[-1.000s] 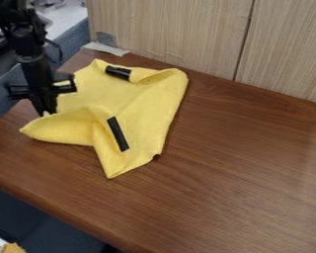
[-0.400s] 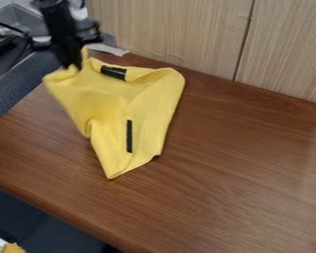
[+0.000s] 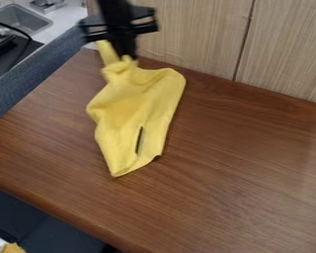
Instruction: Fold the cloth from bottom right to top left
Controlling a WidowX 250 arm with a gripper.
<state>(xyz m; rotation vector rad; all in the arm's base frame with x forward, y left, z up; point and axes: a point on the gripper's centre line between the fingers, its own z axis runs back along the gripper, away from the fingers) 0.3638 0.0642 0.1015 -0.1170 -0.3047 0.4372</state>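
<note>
Soft, matt yellow cloth [image 3: 129, 106] lies rumpled on a smooth brown desk [image 3: 240, 173] with wood grain and a faint sheen. Along the desk's far edge stand pale wood-look panels [image 3: 193, 29], finely streaked. Beside its left edge, a blue-grey divider [image 3: 35, 81] looks matt, textured like fabric.

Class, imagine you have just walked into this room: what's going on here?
A robot arm is folding a yellow cloth on a wooden table. Its black gripper holds the cloth by its far end, near the pale wood panels, where the fabric is bunched up. The rest trails toward the camera, narrowing to a corner on the tabletop, with a thin black strip showing. The cloth is rumpled, not yet a neat, flat fold.
</note>
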